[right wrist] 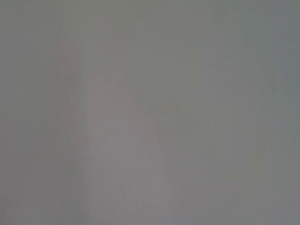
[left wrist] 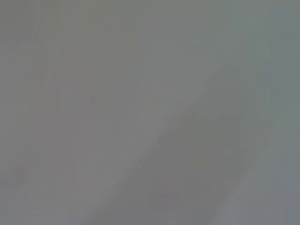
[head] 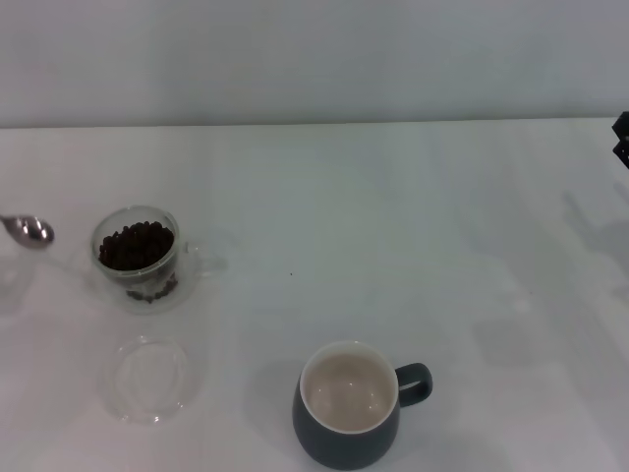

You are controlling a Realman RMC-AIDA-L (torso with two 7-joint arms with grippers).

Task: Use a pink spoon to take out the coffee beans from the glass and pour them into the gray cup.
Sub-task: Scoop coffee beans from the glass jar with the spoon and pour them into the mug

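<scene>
Peeking at frame edge: right end effector (head: 621,138)

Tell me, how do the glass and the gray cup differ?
The glass is clear and holds dark coffee beans; the gray cup is opaque slate with a cream inside, holding no beans. The glass looks smaller and sits farther back on the left. Both stand upright with handles pointing right.

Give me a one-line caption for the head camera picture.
White table with a glass of coffee beans, a spoon at the left edge, and an empty gray cup.
</scene>
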